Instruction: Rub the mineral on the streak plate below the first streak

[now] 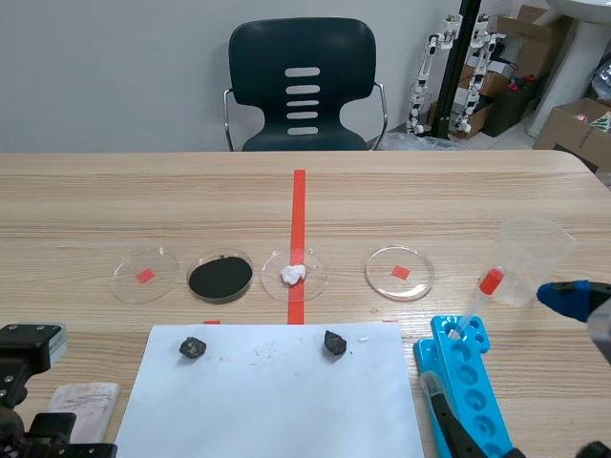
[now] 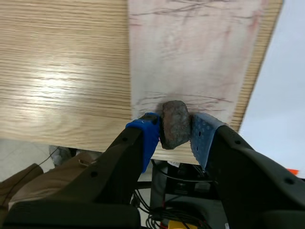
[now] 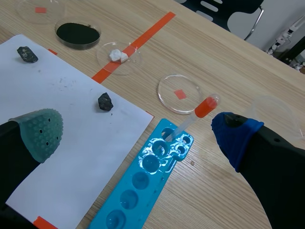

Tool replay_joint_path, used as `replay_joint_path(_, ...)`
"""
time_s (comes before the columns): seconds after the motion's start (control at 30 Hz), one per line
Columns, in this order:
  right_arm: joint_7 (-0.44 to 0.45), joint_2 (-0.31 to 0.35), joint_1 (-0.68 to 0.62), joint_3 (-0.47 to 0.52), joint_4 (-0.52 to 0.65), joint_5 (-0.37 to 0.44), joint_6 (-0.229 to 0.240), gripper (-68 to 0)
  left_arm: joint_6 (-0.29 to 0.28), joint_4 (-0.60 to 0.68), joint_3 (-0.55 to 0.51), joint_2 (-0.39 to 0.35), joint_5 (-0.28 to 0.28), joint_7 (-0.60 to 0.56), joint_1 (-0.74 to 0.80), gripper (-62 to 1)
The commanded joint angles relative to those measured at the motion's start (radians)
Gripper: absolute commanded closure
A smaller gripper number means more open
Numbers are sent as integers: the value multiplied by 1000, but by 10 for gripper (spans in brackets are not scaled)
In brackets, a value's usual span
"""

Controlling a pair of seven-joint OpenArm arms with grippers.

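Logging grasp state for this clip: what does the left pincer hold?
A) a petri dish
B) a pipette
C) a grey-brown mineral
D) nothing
C: the left wrist view shows the left pincer shut on the mineral, over the streak plate.

This is looking like a robotics lab: cardboard boxes [image 1: 573,122] are piling up in the corner beside white robot parts [image 1: 423,81], and glass dishes [image 1: 400,273], a dropper [image 1: 474,305] and a blue well tray [image 1: 473,382] are sitting on the table [image 1: 143,191].
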Motion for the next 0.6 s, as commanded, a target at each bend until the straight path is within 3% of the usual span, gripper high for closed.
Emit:
replay_joint_path(0.0,15,8,6,3,12,10,-3,-679,17,-10,-8,-18,49,7,11,-145)
replay_joint_path(0.27,15,8,6,3,12,10,-3,-679,39,-10,-8,-18,97,20,11,-145)
replay_joint_path(0.57,15,8,6,3,12,10,-3,-679,39,9,-8,-18,94,-33,14,-145)
